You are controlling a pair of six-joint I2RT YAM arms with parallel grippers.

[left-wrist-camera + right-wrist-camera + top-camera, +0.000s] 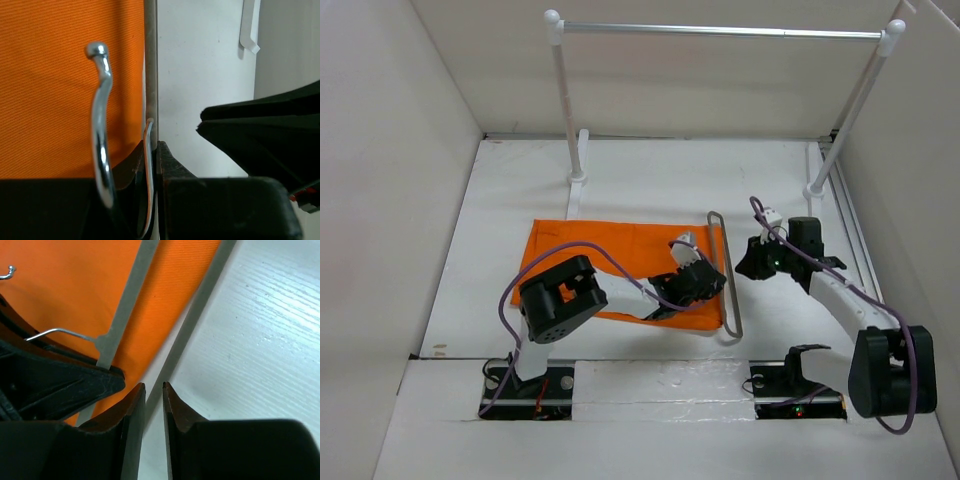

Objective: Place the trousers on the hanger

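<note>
The left tool (153, 150) is clenched on the hanger (150, 60), its fingers pinched on the thin grey bar right where the wire hook (100, 125) joins it (the hook curves out over the orange cloth). The right tool (154, 392) sits at the hanger's other long bar, its fingers almost together and that bar running into the slim gap between them. Whether they actually pinch it I cannot tell. The hanger is held a little above the white surface (650, 180) at the right end of the trousers (585, 255), partly over the cloth. The trousers lie folded flat in a long band across the middle of the surface. Beyond them stands a silver rail (720, 31) on white posts.
</note>
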